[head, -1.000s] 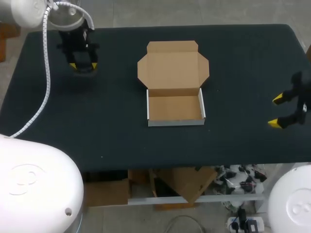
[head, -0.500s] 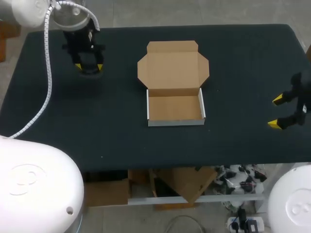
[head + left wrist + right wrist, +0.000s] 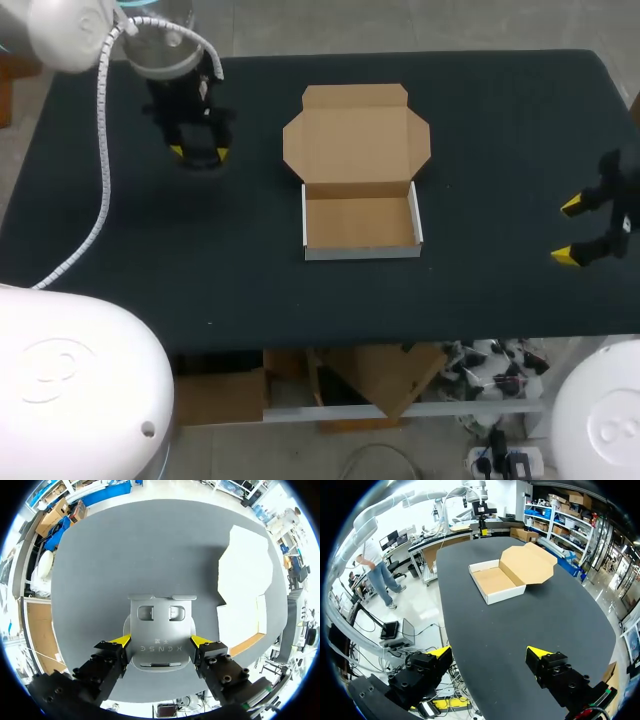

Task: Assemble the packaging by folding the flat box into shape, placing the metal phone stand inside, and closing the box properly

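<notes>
The folded cardboard box [image 3: 360, 222] sits at mid-table, its tray open upward and its lid [image 3: 355, 140] lying flat behind it. My left gripper [image 3: 200, 153] hangs over the table left of the lid. In the left wrist view the grey metal phone stand [image 3: 160, 630] lies flat between that gripper's [image 3: 160, 641] yellow tips, both pressing its side edges, with the box [image 3: 240, 620] off to one side. My right gripper [image 3: 570, 230] stands open near the table's right edge; the right wrist view shows nothing between its [image 3: 490, 655] fingers and the box [image 3: 497, 580] far ahead.
The black table [image 3: 480, 120] carries nothing else. Bare surface lies between the left gripper and the box, and between the box and the right gripper. The right gripper is close to the table's right edge.
My left gripper has moved rightward and a little nearer, toward the box, carrying the phone stand. The right arm and the box have stayed put.
</notes>
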`<act>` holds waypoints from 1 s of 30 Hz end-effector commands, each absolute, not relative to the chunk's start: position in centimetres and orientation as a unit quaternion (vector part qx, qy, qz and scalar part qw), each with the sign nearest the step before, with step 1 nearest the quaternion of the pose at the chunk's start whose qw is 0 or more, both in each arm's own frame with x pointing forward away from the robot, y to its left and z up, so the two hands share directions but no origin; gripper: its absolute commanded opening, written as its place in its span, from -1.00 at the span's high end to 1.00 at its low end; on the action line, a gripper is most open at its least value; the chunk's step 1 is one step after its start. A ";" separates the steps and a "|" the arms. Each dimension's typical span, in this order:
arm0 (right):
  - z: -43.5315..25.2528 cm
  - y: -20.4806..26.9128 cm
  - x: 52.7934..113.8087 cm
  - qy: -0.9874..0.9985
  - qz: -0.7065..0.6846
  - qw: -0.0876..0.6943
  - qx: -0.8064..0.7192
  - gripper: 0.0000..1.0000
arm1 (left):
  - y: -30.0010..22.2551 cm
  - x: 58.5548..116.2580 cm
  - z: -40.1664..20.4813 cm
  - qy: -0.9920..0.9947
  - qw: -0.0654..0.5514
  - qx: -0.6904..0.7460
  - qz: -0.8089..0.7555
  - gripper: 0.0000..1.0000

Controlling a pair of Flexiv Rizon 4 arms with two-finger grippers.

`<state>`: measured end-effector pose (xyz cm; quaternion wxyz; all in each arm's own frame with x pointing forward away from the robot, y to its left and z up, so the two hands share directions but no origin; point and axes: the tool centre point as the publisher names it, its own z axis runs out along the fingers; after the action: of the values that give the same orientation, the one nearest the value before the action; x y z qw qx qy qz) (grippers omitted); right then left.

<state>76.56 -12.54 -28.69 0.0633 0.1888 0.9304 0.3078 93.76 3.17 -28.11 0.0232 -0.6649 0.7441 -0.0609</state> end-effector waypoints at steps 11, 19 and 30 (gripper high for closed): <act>-28.7 -12.6 76.5 0.930 0.309 0.064 0.189 -1.00 | -2.9 90.1 -27.6 0.761 0.049 -0.644 -0.068 1.00; -28.7 -12.6 76.5 0.930 0.309 0.064 0.189 -1.00 | -6.7 88.8 -27.4 0.780 0.057 -0.618 -0.074 1.00; -28.7 -12.6 76.5 0.930 0.309 0.064 0.189 -1.00 | -11.7 87.6 -28.2 0.802 0.061 -0.589 -0.079 1.00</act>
<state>76.56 -12.53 -28.68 0.0631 0.1891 0.9305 0.3075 87.49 -10.44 -27.84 0.0470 -0.5871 0.8029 -0.0914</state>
